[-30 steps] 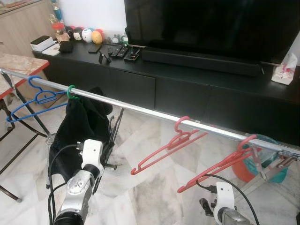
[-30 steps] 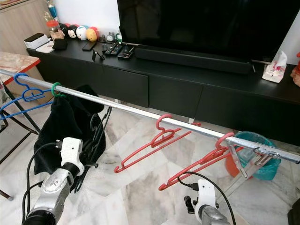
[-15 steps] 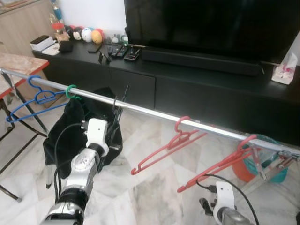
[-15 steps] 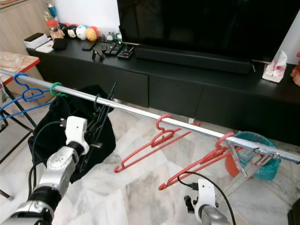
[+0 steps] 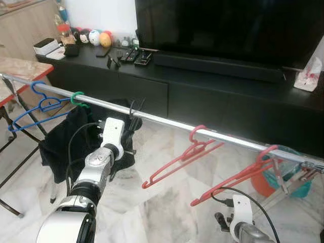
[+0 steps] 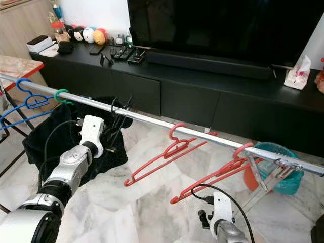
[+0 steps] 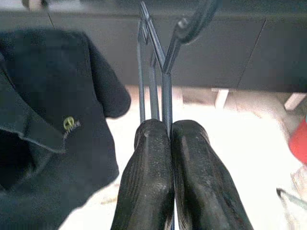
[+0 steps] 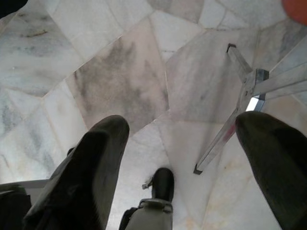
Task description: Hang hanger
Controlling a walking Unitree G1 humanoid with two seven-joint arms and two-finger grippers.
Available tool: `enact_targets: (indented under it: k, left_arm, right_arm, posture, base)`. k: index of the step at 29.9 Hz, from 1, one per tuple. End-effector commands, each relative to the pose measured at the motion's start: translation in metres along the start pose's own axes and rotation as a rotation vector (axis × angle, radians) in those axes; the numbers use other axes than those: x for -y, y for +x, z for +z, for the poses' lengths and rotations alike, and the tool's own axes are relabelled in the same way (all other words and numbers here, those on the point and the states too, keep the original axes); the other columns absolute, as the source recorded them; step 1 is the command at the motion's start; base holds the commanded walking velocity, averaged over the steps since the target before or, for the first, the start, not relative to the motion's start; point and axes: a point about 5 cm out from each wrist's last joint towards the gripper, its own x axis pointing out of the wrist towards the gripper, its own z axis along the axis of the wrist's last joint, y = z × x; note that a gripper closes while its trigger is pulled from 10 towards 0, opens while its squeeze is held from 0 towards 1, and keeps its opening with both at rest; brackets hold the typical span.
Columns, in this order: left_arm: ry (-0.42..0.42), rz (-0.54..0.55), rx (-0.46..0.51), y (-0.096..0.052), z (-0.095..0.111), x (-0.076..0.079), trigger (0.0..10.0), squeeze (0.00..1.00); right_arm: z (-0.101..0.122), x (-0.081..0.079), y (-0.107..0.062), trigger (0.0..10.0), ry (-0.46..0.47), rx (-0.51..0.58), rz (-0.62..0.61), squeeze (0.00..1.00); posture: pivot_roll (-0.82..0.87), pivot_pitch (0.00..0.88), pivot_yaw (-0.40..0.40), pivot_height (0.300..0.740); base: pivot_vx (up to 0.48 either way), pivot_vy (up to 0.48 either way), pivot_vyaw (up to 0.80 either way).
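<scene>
left gripper [image 7: 169,143] was up at the rail [image 5: 167,122], jaws clamped on a black hanger [image 7: 160,57]. its hook [image 5: 132,108] sat right at the rail, between the green hook [image 5: 76,98] and the near red hanger [image 5: 182,157]; couldn't tell if it was over the rail. judged: lift done, seating and release left. right gripper [image 8: 177,172] hung idle over the floor [image 8: 124,72], jaws apart.

Blk hanger [image 7: 163,72]; blk shirt [image 5: 63,142]; silver rail [image 5: 167,123]; red hangers [image 5: 182,159].
</scene>
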Motion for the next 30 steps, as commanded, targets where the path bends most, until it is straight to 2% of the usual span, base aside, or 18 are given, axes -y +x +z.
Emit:
enact_targets:
  k: [1, 10, 11, 12, 13, 21, 30]
  left_arm:
    - [0.007, 0.012, -0.058, -0.003, -0.011, -0.004, 10.0, 0.00]
    - [-0.027, 0.020, -0.082, -0.008, -0.022, -0.007, 10.0, 0.00]
    - [-0.030, 0.019, -0.081, -0.009, -0.023, -0.008, 10.0, 0.44]
    - [-0.030, 0.018, -0.080, -0.009, -0.023, -0.008, 10.0, 0.44]
    - [-0.031, 0.018, -0.081, -0.009, -0.023, -0.008, 10.0, 1.00]
    - [-0.047, 0.024, -0.045, -0.010, -0.020, -0.009, 10.0, 1.00]
    - [-0.047, 0.019, 0.074, -0.017, -0.007, -0.014, 10.0, 1.00]
  right_arm:
    - [0.003, -0.002, 0.000, 10.0, 0.002, 0.001, 0.007, 0.00]
    - [0.002, -0.001, 0.000, 10.0, -0.005, -0.006, 0.010, 0.00]
    - [0.002, -0.001, 0.000, 10.0, -0.007, -0.007, 0.010, 0.00]
    - [0.002, -0.001, 0.000, 10.0, -0.007, -0.007, 0.011, 0.00]
    - [0.002, -0.001, 0.000, 10.0, -0.008, -0.007, 0.011, 0.00]
    - [0.002, 0.000, 0.000, 10.0, -0.009, -0.006, 0.010, 0.00]
    - [0.003, -0.001, 0.000, 10.0, -0.008, -0.003, 0.012, 0.00]
  posture:
    - [-0.06, 0.000, 0.024, 0.740]
    - [-0.05, 0.000, 0.021, 0.740]
    - [-0.05, 0.000, 0.020, 0.740]
    - [-0.05, 0.000, 0.020, 0.740]
    - [-0.05, 0.000, 0.020, 0.740]
    - [-0.05, 0.000, 0.019, 0.740]
    - [-0.05, 0.000, 0.022, 0.740]
  base:
    - [0.000, 0.000, 0.00]
    - [0.000, 0.000, 0.00]
    - [0.000, 0.000, 0.00]
    - [0.000, 0.000, 0.00]
    - [0.000, 0.000, 0.00]
    - [0.000, 0.000, 0.00]
    - [0.000, 0.000, 0.00]
